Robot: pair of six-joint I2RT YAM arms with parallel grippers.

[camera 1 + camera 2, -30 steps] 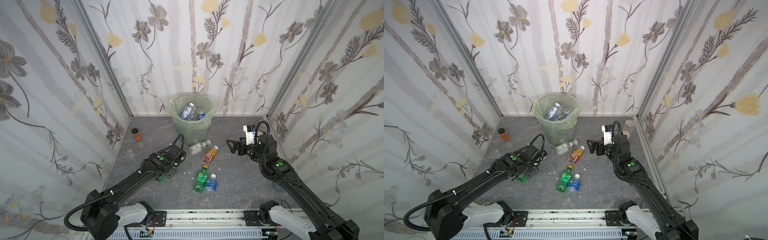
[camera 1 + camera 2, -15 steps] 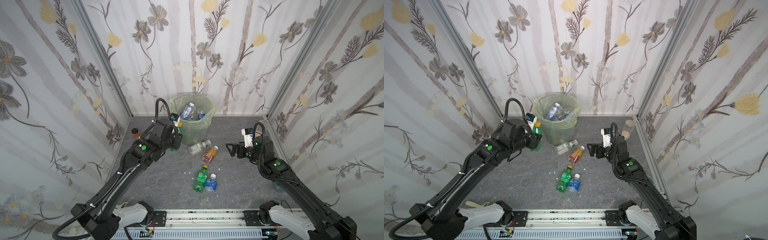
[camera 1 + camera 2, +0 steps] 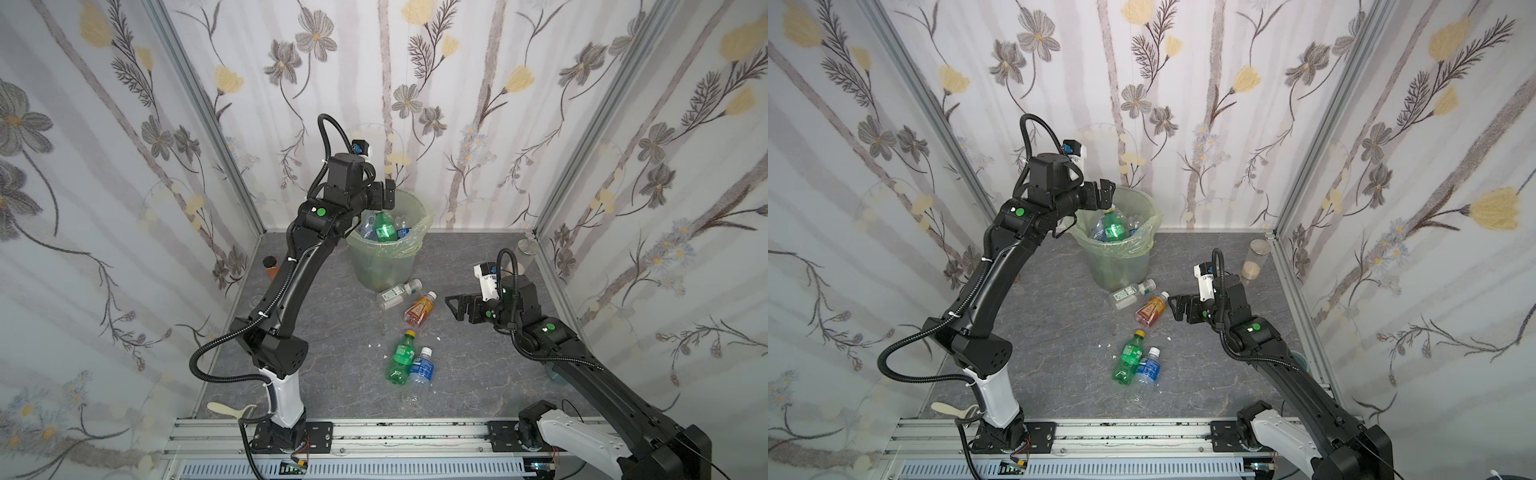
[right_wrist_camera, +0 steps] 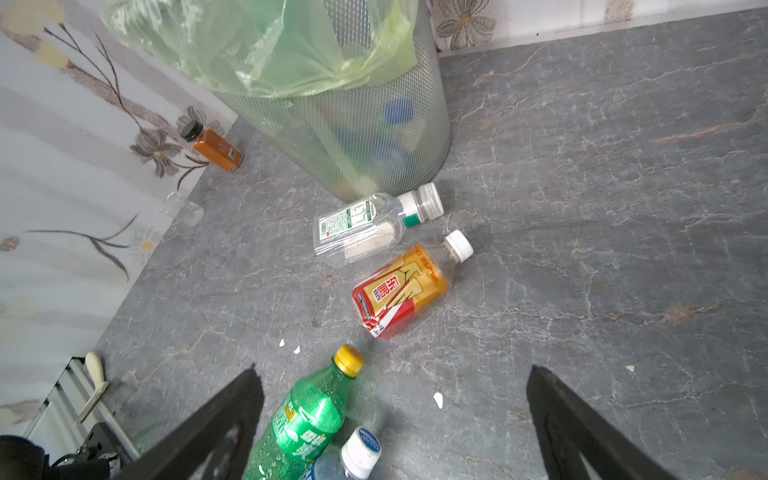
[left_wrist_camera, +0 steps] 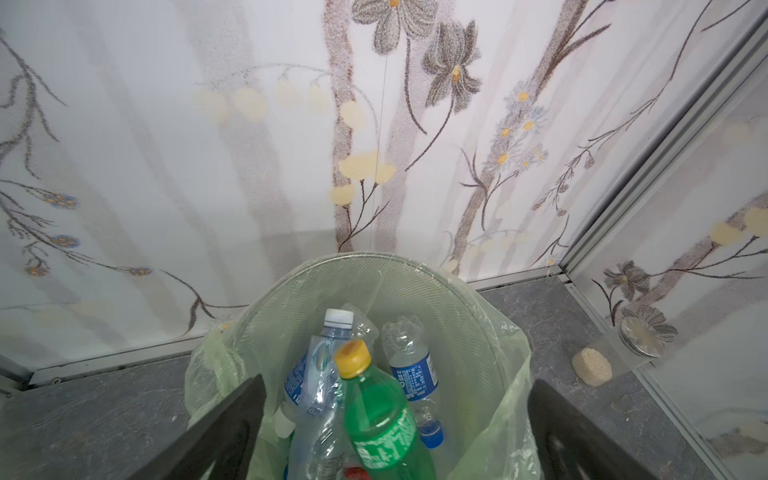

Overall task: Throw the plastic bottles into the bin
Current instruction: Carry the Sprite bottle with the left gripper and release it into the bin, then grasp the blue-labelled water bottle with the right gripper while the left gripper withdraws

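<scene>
My top views look down from the front over everything; both wrist cameras share the bin, seemingly close.

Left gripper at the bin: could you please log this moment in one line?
left gripper: open above bin | green bottle: in bin | right gripper: open, empty | four bottles: on floor

Three tall panels close in the space: a back wall, a left wall and a right wall. All are papered in pale white with grey vertical stripes, grey-brown blossoms, dark sprigs and soft yellow flowers. A left corner post and a right corner post of aluminium mark the joins. The floor is a dark grey stone-look slab veined with lighter and rusty lines. A silver aluminium rail runs along its near edge. The light is even and diffuse, with only faint shadows.
</scene>
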